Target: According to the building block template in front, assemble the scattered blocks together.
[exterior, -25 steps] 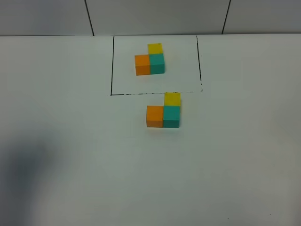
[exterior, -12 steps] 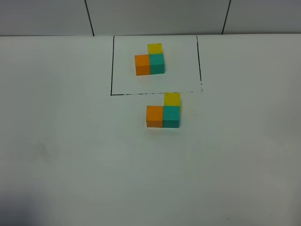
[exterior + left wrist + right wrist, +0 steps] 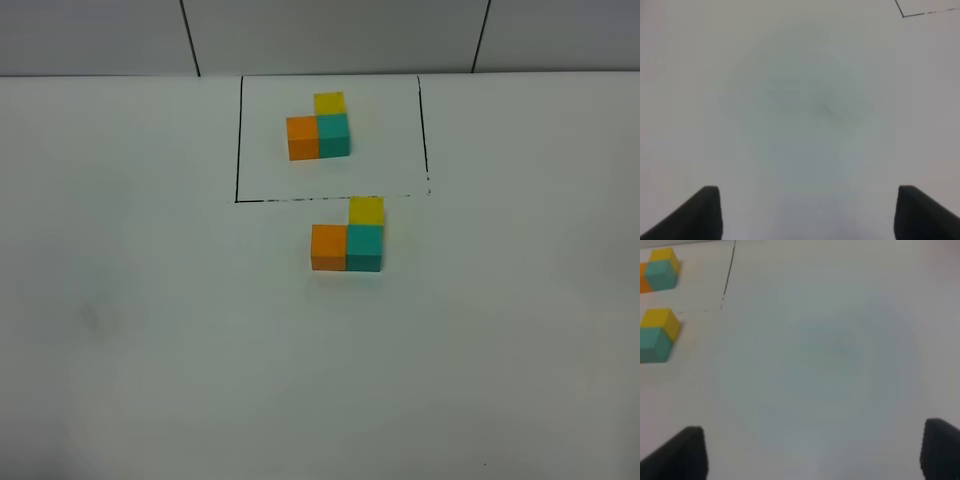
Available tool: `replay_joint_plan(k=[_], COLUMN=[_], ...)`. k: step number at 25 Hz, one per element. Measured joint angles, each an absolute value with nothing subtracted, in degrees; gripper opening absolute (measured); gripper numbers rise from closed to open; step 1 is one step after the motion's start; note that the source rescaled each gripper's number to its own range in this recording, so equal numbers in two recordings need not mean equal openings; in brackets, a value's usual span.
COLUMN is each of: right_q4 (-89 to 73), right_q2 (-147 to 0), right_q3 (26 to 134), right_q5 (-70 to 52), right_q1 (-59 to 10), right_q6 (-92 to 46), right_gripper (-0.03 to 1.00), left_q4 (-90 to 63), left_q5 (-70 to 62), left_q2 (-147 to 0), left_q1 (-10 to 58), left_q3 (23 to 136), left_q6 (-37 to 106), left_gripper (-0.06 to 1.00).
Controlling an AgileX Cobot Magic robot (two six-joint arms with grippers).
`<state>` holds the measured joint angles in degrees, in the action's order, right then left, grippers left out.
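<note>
Lab test bench: bare white table (image 3: pixel 150 300), panelled wall (image 3: pixel 330 35).

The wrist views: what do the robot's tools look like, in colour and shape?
Only fingertips show. The left tool has two dark, nearly black, wedge-shaped fingertips with a matte look. The right tool has the same dark, angular fingertips. No cables, markings or arm links are visible in any view.

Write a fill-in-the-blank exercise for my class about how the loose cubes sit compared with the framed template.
1. In the loose group, the orange cube touches the ____ cube on its right in the overhead view.
2. The loose yellow cube lies against the black ____ of the template frame.
3. The loose group copies the template trio in an ____ shape.
4. The left hand and the right hand hold ____.

Missing words: teal; line; L; nothing
</note>
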<state>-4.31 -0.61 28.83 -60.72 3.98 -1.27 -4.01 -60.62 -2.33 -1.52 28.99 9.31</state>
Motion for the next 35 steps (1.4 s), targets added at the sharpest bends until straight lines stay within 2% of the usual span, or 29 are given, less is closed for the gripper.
replay_joint_plan(k=[35], right_q4=[-4.31], right_q2=[-0.61], right_q3=[28.83], right_q5=[-60.72], right_q1=[3.98], right_q6=[-1.27], right_gripper=[0.74], left_q4=[-4.22], left_q5=[-60.80], left_q2=[0.30], left_q1=[-0.19], left_q3=[29.00], left_q6=[7.02], left_gripper=[0.86])
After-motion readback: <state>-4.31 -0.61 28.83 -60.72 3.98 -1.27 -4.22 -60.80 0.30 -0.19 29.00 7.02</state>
